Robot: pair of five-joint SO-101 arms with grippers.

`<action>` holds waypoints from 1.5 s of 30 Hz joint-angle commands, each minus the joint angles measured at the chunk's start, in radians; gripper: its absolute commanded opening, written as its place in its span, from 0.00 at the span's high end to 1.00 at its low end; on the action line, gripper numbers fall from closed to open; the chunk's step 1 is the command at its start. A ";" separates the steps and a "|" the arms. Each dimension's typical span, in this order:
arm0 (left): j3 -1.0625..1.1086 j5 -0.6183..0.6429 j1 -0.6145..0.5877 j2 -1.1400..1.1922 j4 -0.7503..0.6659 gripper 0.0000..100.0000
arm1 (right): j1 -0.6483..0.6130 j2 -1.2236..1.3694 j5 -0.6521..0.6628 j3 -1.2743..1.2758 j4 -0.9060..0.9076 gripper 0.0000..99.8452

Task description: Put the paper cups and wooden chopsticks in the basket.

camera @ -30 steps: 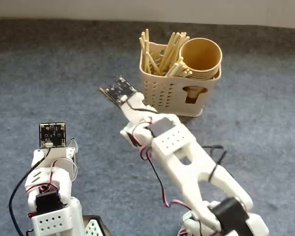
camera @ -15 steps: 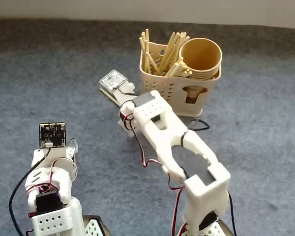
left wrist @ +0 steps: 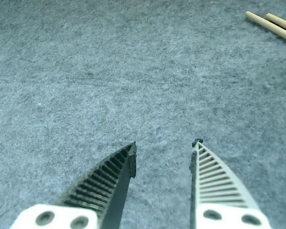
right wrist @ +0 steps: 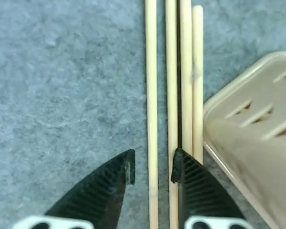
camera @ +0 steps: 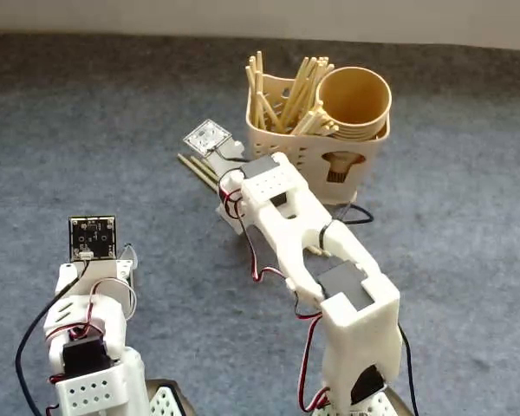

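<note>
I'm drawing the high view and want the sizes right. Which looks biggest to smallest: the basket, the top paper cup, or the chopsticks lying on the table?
1. basket
2. paper cup
3. loose chopsticks: thin and partly hidden, so their full length is unsure.

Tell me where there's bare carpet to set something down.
Bare: the wide carpet left of the loose chopsticks, beyond the left gripper; also the strip right of the basket. Crowded: the basket's left side, where the right gripper straddles one chopstick beside the others.
</note>
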 commanded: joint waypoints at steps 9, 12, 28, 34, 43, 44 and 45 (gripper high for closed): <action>0.019 -0.012 -0.008 -0.004 0.012 0.81 | -0.015 0.062 0.017 -0.045 0.012 0.87; 0.019 -0.012 -0.008 -0.004 0.012 0.81 | -0.025 0.067 0.017 -0.045 0.012 0.92; 0.019 -0.012 -0.008 -0.004 0.012 0.81 | -0.035 -0.024 0.017 -0.045 0.133 0.99; 0.019 -0.012 -0.008 -0.004 0.012 0.81 | -0.035 -0.166 0.017 0.013 0.168 0.99; 0.019 -0.012 -0.008 -0.004 0.012 0.81 | -0.035 -0.404 0.009 0.134 0.168 0.99; 0.019 -0.012 -0.008 -0.004 0.012 0.81 | -0.035 -0.435 0.009 0.148 0.168 0.99; 0.019 -0.012 -0.008 -0.004 0.012 0.81 | -0.035 -0.469 0.008 0.163 0.168 0.99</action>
